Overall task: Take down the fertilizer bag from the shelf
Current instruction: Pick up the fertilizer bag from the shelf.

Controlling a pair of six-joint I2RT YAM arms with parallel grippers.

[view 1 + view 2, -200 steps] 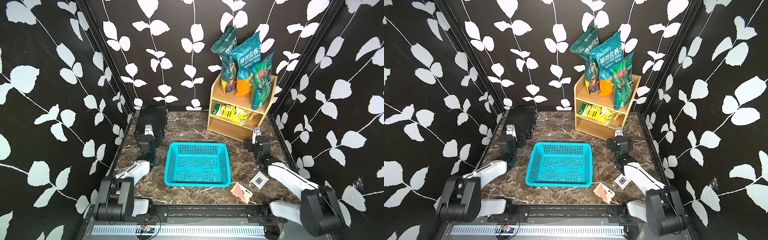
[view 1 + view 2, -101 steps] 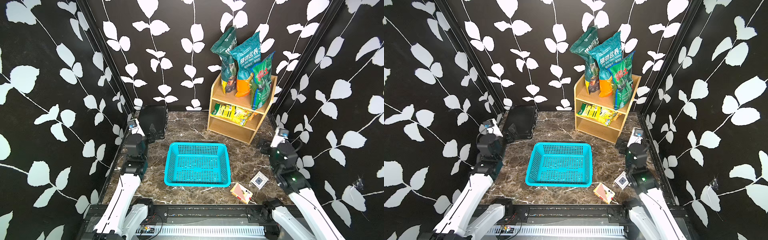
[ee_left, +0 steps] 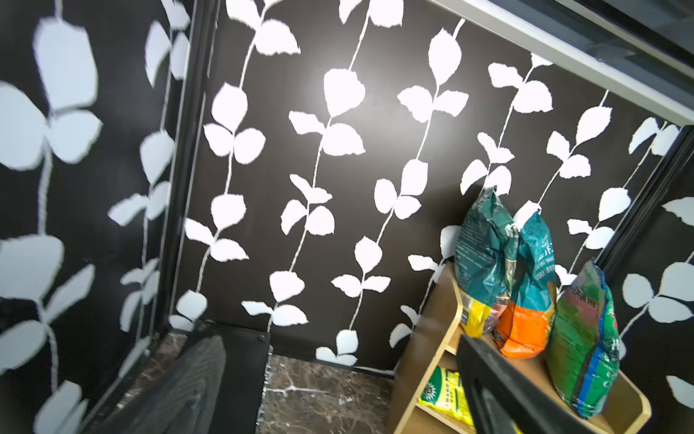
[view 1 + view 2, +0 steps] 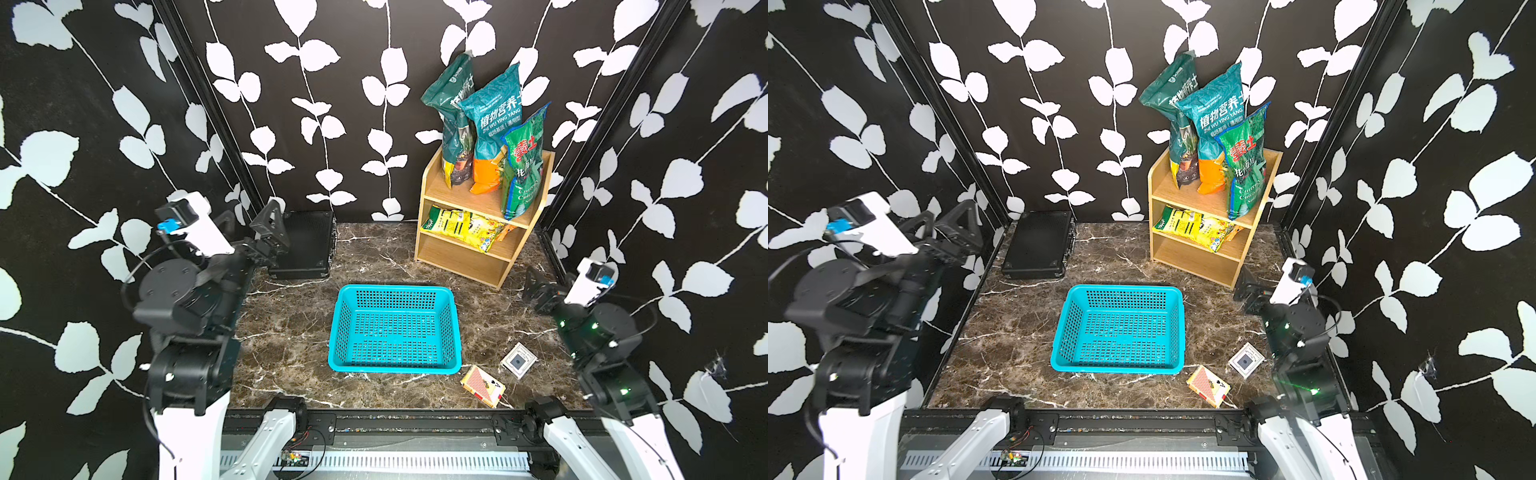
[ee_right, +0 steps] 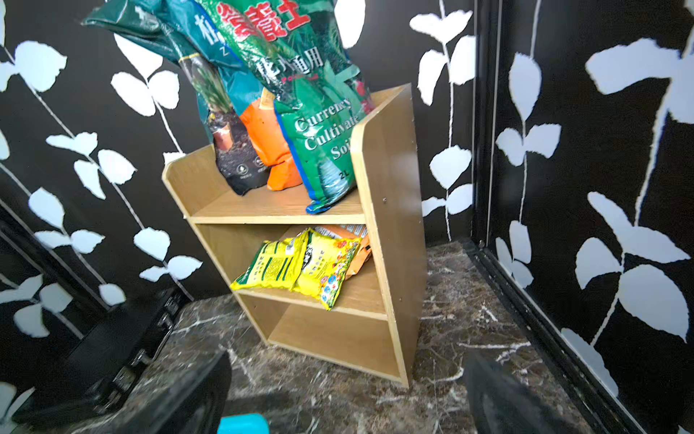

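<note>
Right wrist view faces the shelf (image 5: pixel 390 233), where the yellow fertilizer bag (image 5: pixel 274 265), as judged, lies flat on the middle tier. Its long axis runs along the front edge, and a second bag (image 5: pixel 326 274) touches it. The right claw (image 5: pixel 347 362), spread wide and empty, hovers low over the table (image 5: pixel 469 323), in front of and below the bag, and looks the nearer. The left claw (image 4: pixel 946 220), also open and empty, hangs well apart across the table.
</note>
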